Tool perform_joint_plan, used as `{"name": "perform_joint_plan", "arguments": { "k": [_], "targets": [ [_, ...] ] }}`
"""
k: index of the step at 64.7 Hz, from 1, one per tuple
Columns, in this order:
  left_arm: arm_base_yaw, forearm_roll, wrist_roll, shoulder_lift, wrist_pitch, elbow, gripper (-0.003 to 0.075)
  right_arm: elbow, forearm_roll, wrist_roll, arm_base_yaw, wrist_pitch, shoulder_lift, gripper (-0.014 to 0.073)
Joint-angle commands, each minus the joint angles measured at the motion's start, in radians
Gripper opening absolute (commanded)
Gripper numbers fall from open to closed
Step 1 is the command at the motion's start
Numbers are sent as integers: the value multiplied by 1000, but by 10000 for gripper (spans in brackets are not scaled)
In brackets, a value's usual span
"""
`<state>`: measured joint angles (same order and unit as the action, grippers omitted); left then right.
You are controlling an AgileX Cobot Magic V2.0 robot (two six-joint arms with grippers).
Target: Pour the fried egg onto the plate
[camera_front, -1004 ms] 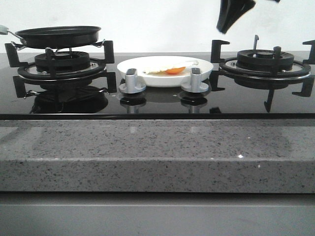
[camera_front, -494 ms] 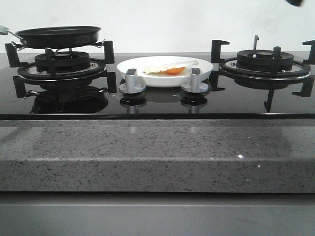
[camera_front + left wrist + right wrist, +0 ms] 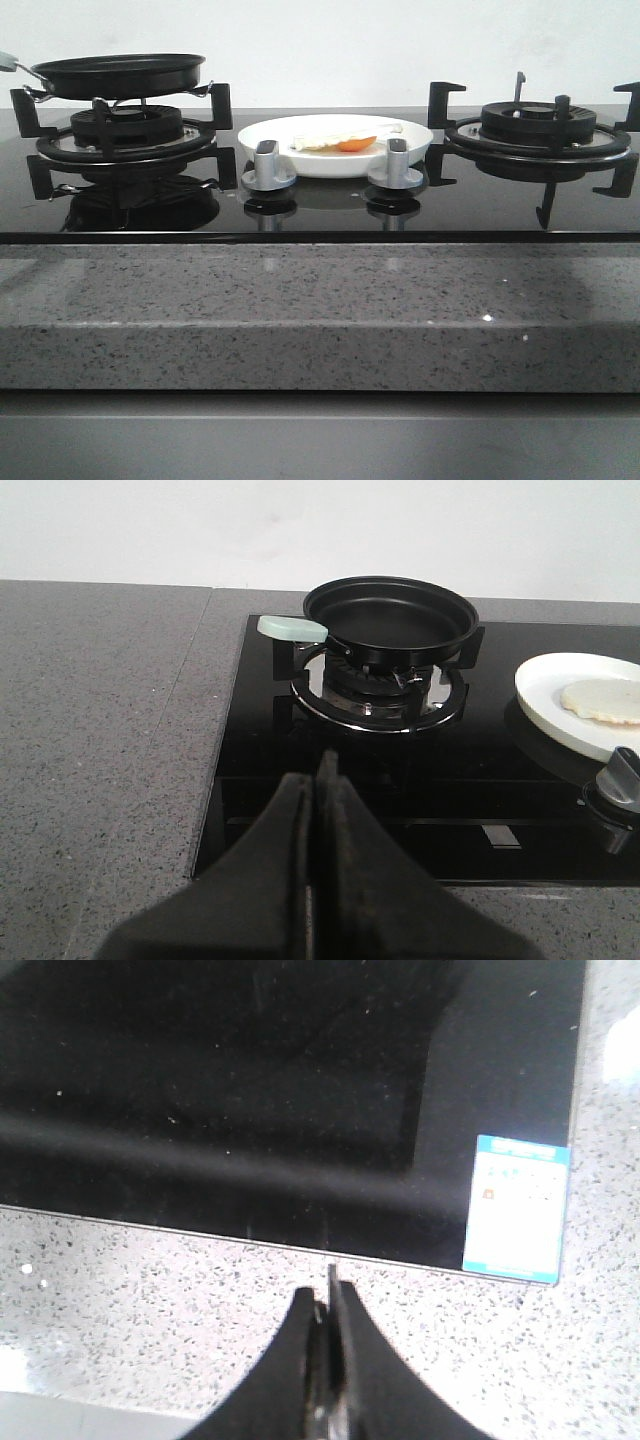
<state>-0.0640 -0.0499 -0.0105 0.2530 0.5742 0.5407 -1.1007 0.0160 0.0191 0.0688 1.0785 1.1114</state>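
Observation:
The fried egg (image 3: 340,139), off-white with an orange yolk, lies flat in the white plate (image 3: 410,140) between the two burners; in the left wrist view the fried egg (image 3: 603,700) rests in the plate (image 3: 545,695) at the frame's edge. The black frying pan (image 3: 118,74) sits empty on the left burner, and the left wrist view shows this pan (image 3: 390,620) with its pale green handle (image 3: 290,628). My left gripper (image 3: 318,780) is shut with nothing in it, hovering over the hob's near left edge. My right gripper (image 3: 328,1295) is shut and empty above the speckled counter. Neither gripper appears in the front view.
Two silver knobs (image 3: 269,165) (image 3: 396,163) stand in front of the plate. The right burner grate (image 3: 540,128) carries nothing. A blue-and-white sticker (image 3: 515,1205) marks the glass hob's corner. Grey speckled countertop (image 3: 320,310) surrounds the hob.
The right gripper, seen high at the front view's top right a second ago, has moved out of that view. Pan, plate and egg have not moved.

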Motion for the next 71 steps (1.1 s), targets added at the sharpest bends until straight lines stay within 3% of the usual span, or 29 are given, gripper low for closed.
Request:
{"name": "perform_joint_plan", "arguments": {
  "k": [1, 34, 47, 71],
  "targets": [
    [-6, -9, -2, 9, -88, 26, -19, 79, 8, -1, -4, -156, -104, -61],
    [-6, -9, -2, 9, -86, 26, -19, 642, 7, -1, -4, -710, -659, -61],
    [-6, -9, -2, 9, -86, 26, -19, 700, 7, -1, -4, -737, -800, -61],
    [-6, -9, -2, 9, -86, 26, -19, 700, 7, -1, -4, -748, -810, -61]
  ]
}}
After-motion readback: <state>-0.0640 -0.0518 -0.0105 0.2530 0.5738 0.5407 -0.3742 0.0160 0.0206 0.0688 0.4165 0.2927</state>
